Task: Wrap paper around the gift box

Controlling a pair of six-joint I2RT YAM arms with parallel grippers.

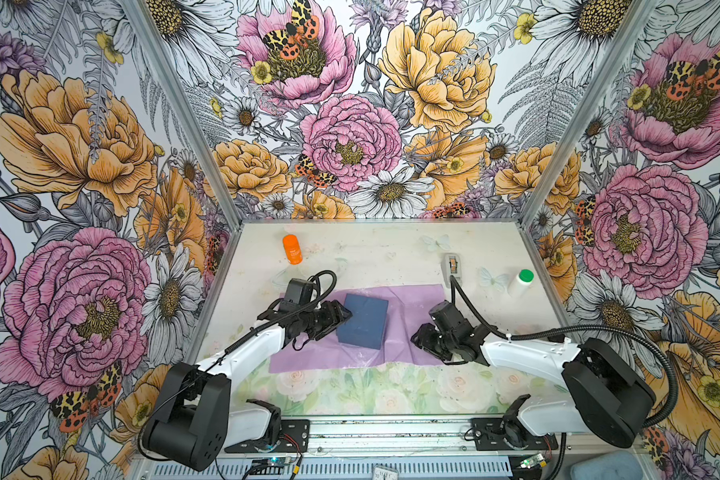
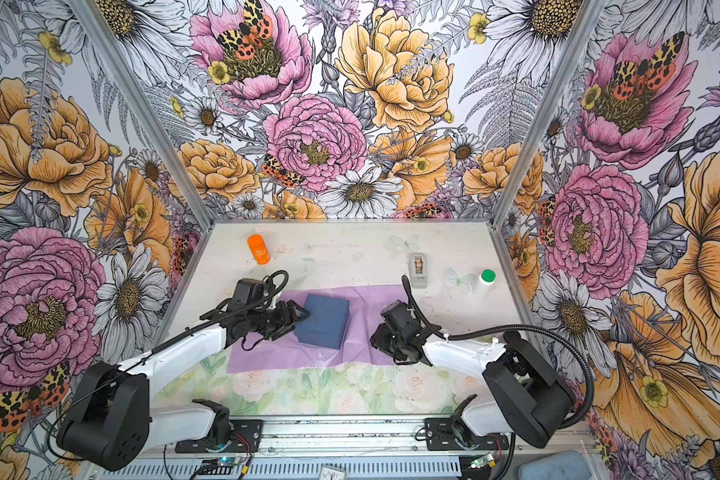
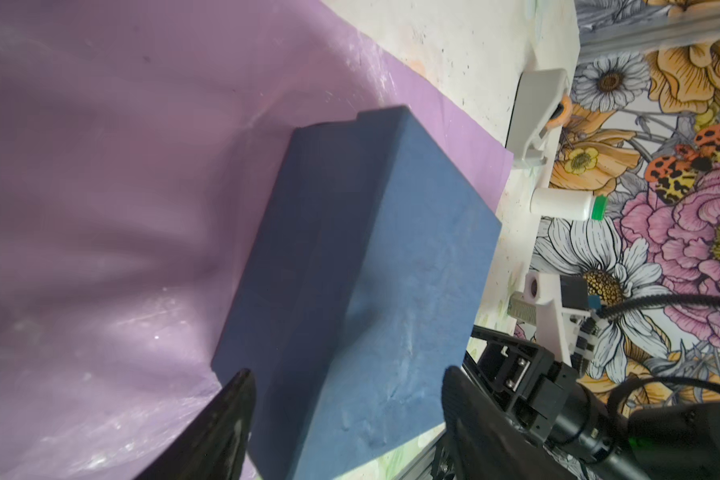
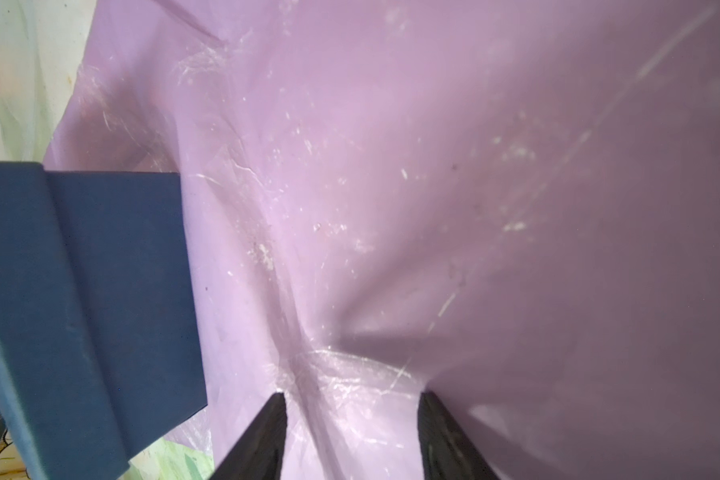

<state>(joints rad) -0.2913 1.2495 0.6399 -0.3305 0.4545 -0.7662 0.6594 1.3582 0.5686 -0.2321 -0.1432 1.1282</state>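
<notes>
Okay, surroundings first. An orange bottle [image 1: 292, 249] sits far left on the desk [image 1: 371, 245]. A grey tape dispenser [image 1: 452, 266] sits just past the far right corner of the paper [image 1: 412, 303], and a white bottle [image 1: 521, 283] w/ green cap is further right. All 3 are off the sheet. My right arm's cable loops up just beside the dispenser.

The gift box [image 1: 364, 320] lies flat on the lilac side of the paper, about at the sheet's middle, top face up. It's squarish, so its long axis is hard to call. Its sides run approx near-far, skewed a bit, w/ the far end leaning right. The sheet's long axis runs left-right.

My left tool [image 1: 339, 316] is spread, fingers either side of the box's left edge; can't tell if they touch it. My right tool [image 4: 352, 401] is spread too, low over a puckered crease in the paper right of the box, pinching nothing.

Count: 1 box, 1 sheet, 2 bottles, 1 dispenser, 2 tools.
</notes>
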